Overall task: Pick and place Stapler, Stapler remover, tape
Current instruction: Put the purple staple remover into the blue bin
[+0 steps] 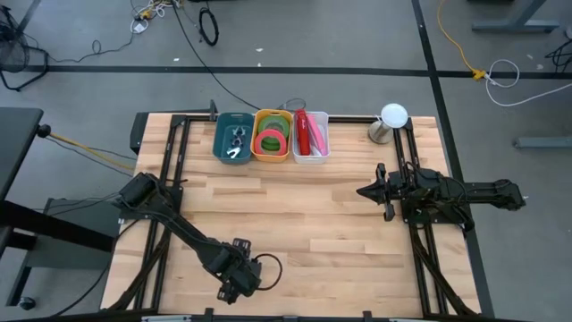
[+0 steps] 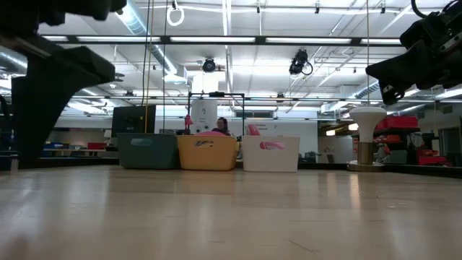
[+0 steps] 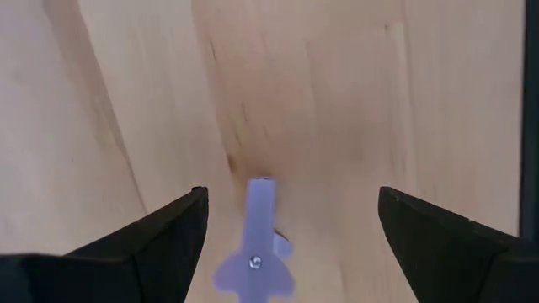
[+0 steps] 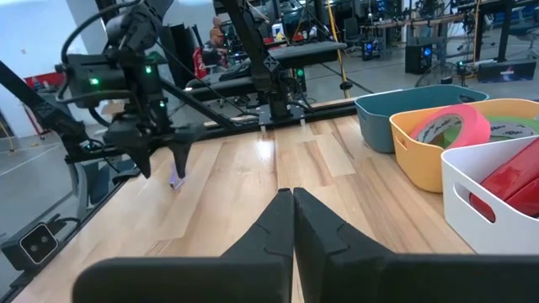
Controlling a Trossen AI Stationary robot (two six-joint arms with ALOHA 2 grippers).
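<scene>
The left gripper (image 1: 239, 279), jaws released, hangs over a small purple thing (image 3: 257, 244) (maybe the staple remover), probably to grasp it. The right gripper (image 1: 374, 190) waits clenched, empty, near the 3 bins (image 1: 271, 154).

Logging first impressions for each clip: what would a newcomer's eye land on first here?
Probably the three bins in a row at the table's far edge: a teal bin, a yellow bin with pink and green tape rolls, and a white bin holding something red. Next, the left gripper, open over a small purple object near the front edge. The right gripper waits shut at the right.
</scene>
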